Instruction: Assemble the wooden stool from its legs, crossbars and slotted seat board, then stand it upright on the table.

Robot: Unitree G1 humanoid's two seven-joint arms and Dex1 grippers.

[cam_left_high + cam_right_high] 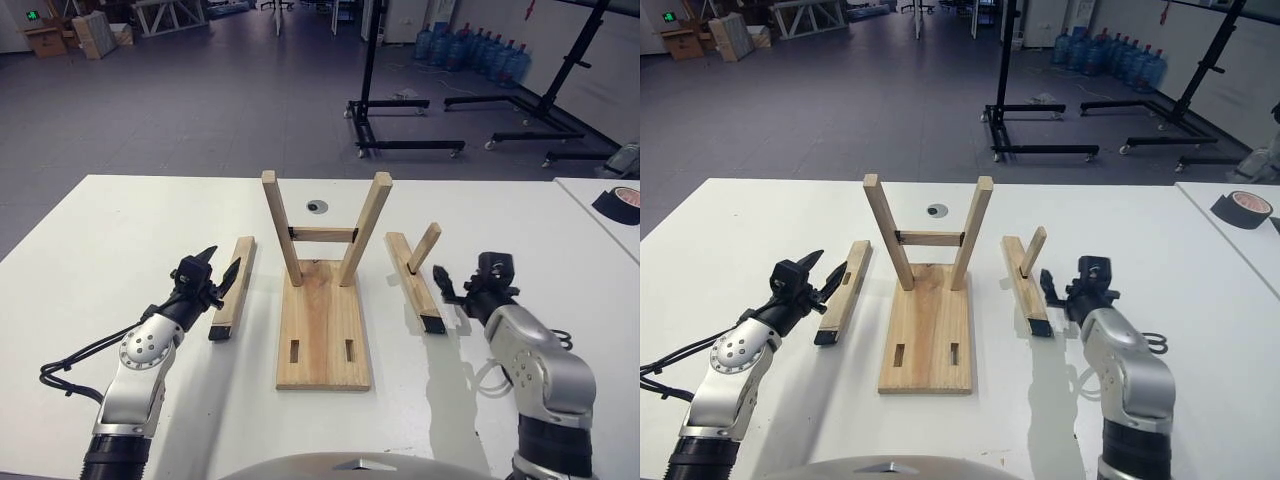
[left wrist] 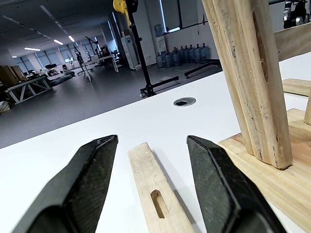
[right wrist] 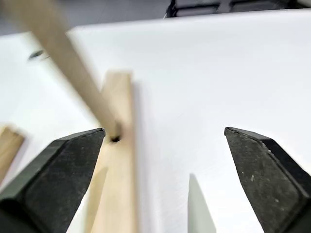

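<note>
grippers on both arms sit over a white table [image 1: 120, 240], one on each side of the seat board [image 1: 322, 330], which lies flat at the table's middle. the left gripper [image 2: 151, 141], left of the seat board, is open wider than the loose leg [image 1: 233, 290] beneath it. its two black fingers [image 2: 82, 184] hover well above the table, and it grips nothing. this loose leg lies flat, just beside the seat board's left edge and roughly parallel to it, with a slot cut in its top face.

the right gripper [image 3: 164, 133], right of the seat board, is spread wide and holds nothing. one of its fingers is close to a second leg [image 1: 422, 298]; whether it touches cannot be told. the second leg lies flat just right of the seat board, with a short crossbar [image 1: 425, 247] plugged into it and slanting upward.

two upright legs [image 1: 282, 228] stand in the seat board's far end, leaning apart toward their tops and joined by a crossbar [image 1: 323, 235]. two near slots [image 1: 296, 350] show as open cuts in the seat board. beyond the seat board, a round grommet [image 1: 317, 207] sits in the table. far to the right of the seat board, a roll of black tape [image 1: 620, 203] lies on a neighbouring table.
</note>
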